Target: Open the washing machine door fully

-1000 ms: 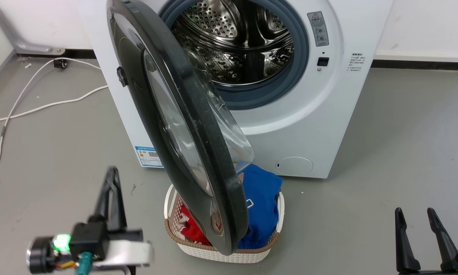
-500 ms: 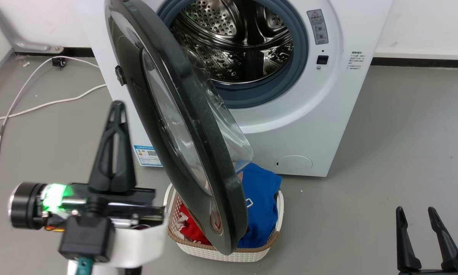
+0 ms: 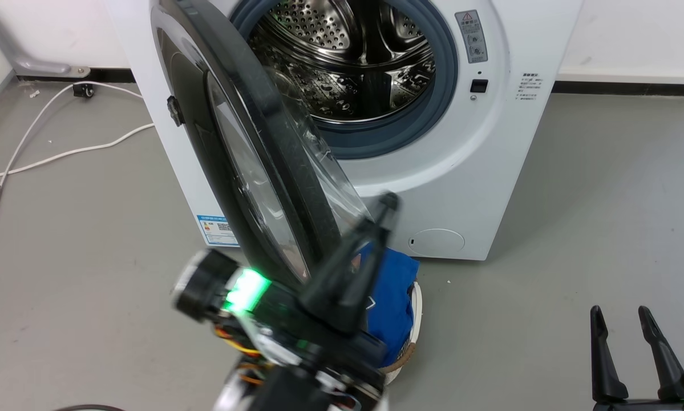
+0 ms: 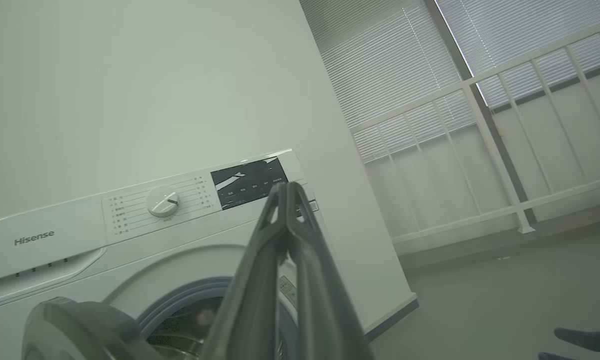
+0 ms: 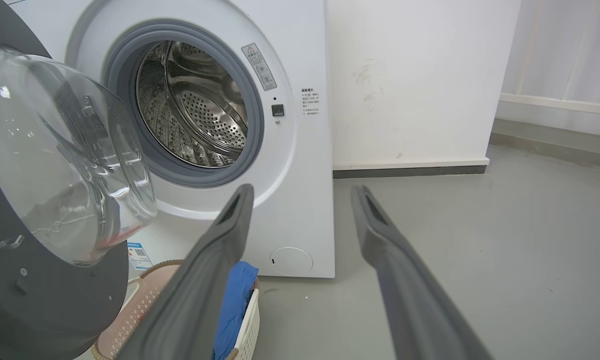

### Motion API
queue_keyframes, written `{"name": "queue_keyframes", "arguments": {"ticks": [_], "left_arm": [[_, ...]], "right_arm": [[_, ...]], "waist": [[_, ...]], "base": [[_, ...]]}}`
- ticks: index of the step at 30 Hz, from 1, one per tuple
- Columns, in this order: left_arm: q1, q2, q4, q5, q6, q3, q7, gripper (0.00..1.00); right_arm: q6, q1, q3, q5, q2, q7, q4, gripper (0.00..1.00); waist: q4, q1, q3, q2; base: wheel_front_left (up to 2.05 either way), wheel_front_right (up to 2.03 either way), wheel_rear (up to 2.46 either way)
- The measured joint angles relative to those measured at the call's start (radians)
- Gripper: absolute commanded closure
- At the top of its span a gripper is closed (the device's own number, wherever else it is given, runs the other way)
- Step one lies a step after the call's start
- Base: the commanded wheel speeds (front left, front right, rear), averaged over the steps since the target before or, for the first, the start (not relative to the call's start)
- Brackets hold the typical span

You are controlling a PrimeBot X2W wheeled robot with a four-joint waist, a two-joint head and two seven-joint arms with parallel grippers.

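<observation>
The large round glossy black washing machine door point(image 3: 245, 165) stands swung partway out from the left edge of the white front-loading washing machine point(image 3: 490, 171), its rim turned nearly edge-on to the head camera. Its bulging clear glass bowl window point(image 5: 64, 160) faces the open perforated steel drum point(image 3: 347, 51). The door's lower part hangs over a white woven plastic laundry basket point(image 3: 413, 319) holding a blue cloth point(image 3: 396, 297), set on the grey floor just before the machine's bottom front edge.

The left gripper point(image 3: 388, 202) rises blurred in front of the door's lower rim, its 2 dark fingers pressed together with nothing between them – whether they touch the door cannot be told. From its wrist, the closed tips point(image 4: 285, 186) point up toward the machine's control panel beside the round white dial point(image 4: 163, 201), with the door's top edge at the lower left.

The right gripper point(image 3: 621, 314) sits low at the head view's right corner, well apart from the door – its fingers spread wide and empty point(image 5: 302, 192). A white cable point(image 3: 62, 154) trails across the floor left of the machine.
</observation>
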Motion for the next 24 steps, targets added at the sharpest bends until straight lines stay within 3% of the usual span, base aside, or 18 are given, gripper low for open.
{"name": "queue_keyframes", "arguments": {"ticks": [11, 24], "left_arm": [[0.024, -0.013, 0.142, -0.035, -0.042, -0.157, 0.000, 1.00], [0.098, 0.006, 0.329, -0.095, -0.014, -0.165, 0.000, 1.00]], "right_arm": [[0.000, -0.031, 0.002, -0.006, 0.000, 0.000, 0.000, 0.00], [0.000, -0.058, -0.001, -0.021, 0.000, 0.000, 0.008, 0.00]], "waist": [[-0.007, 0.0000, 0.044, 0.0000], [-0.008, 0.0000, 0.108, 0.0000]], "base": [[0.00, 0.00, 0.00], [0.00, 0.00, 0.00]]}}
